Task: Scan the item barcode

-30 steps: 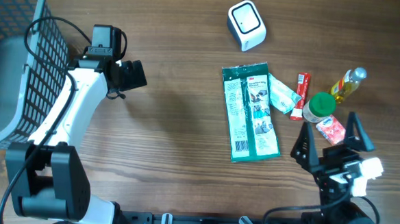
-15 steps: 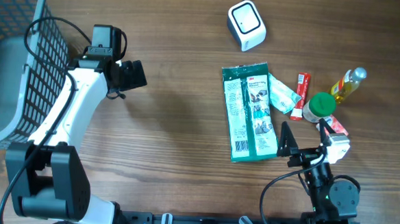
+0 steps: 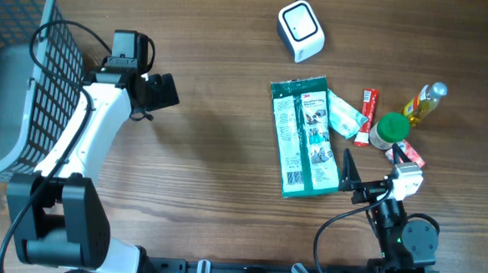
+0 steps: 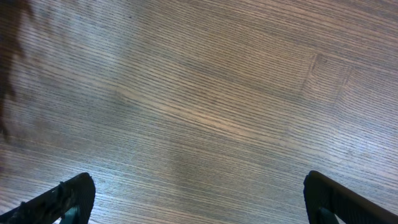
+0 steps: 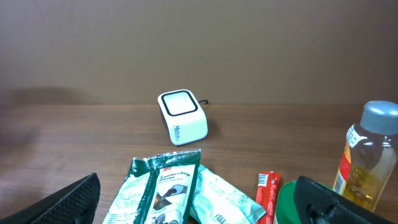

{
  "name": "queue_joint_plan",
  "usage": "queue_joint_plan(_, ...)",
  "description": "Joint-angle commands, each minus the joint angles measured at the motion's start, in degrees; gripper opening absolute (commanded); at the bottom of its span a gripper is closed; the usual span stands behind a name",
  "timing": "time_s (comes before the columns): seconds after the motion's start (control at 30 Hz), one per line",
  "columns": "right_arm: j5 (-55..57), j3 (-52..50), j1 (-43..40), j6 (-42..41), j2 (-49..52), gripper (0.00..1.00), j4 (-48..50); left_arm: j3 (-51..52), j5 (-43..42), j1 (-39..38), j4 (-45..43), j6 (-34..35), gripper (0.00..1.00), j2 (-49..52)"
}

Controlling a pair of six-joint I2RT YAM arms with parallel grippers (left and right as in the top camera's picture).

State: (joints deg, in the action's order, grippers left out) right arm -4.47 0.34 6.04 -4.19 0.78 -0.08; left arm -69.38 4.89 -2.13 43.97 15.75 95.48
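The white barcode scanner point(image 3: 300, 31) point(image 5: 182, 117) stands at the far side of the table, window up. Below it lie a long green package point(image 3: 305, 135) point(image 5: 163, 190), a pale green pouch point(image 3: 344, 115) point(image 5: 227, 199), a red stick pack point(image 3: 365, 116) point(image 5: 267, 196), a green-lidded jar point(image 3: 390, 130) point(image 5: 287, 205), a yellow bottle point(image 3: 424, 102) point(image 5: 367, 155) and a pink packet point(image 3: 408, 153). My right gripper point(image 3: 374, 173) point(image 5: 205, 199) hovers open just in front of these items, holding nothing. My left gripper point(image 3: 164, 90) point(image 4: 199, 199) is open over bare wood, far left of them.
A dark mesh basket point(image 3: 13, 74) occupies the far left corner, beside the left arm. A cable runs from the scanner toward the back edge. Bare wood lies between the left gripper and the green package.
The right gripper has swung left and in toward the items, now between the green package and the jar. The left arm has not moved.
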Motion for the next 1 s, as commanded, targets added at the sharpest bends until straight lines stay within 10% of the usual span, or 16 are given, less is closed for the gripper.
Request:
queue_joint_plan(0.0, 0.5, 0.0, -0.3, 1.1, -0.6, 1.0, 0.2, 0.2, 0.6, 0.1, 0.1, 0.3, 1.0, 0.2)
queue_joint_plan(0.97, 0.5, 0.0, -0.3, 1.0, -0.5, 1.0, 0.2, 0.2, 0.6, 0.1, 0.0, 0.3, 1.0, -0.4)
